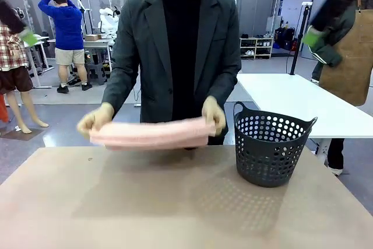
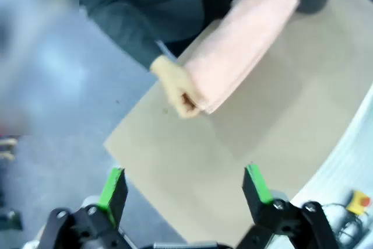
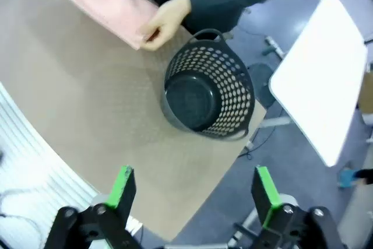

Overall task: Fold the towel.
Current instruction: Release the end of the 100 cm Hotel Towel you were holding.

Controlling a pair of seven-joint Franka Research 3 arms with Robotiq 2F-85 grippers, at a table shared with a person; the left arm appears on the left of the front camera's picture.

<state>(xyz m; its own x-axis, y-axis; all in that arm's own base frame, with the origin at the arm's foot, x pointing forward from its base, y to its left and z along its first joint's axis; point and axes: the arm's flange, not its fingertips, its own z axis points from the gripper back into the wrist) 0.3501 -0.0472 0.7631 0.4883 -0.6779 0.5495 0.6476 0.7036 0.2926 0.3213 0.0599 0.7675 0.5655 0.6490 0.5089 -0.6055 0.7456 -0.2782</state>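
The left pincer [image 2: 182, 173] hangs high above the desk [image 2: 233, 144] with its green-padded fingers [image 2: 113, 182] spread wide and nothing between them. Far out ahead of it, past the fingertips and off toward the side of its right-hand finger in its own wrist view, the towel [image 2: 239, 45] is held by a person at the desk's far edge. It is folded into a long, narrow pink band with one hand [image 2: 178, 88] gripping each short end. Whether it touches the desk cannot be told. The right pincer [image 3: 192, 172] is likewise raised well clear of the desk [image 3: 70, 97], its fingers [image 3: 262, 188] set wide apart and empty. Straight ahead of it, in line with the gap between its fingers, a dark basket [image 3: 207, 94] with a perforated wall stands upright and empty on the desk. Beyond the basket, and over toward the left-hand finger in that view, lies one end of the towel [image 3: 99, 1], pinched in the person's hand [image 3: 166, 21] just beside the basket's rim. From the front, the towel [image 1: 151, 133] stretches level between both hands, well apart from both pincers, with the basket [image 1: 271, 150] just beside one end.
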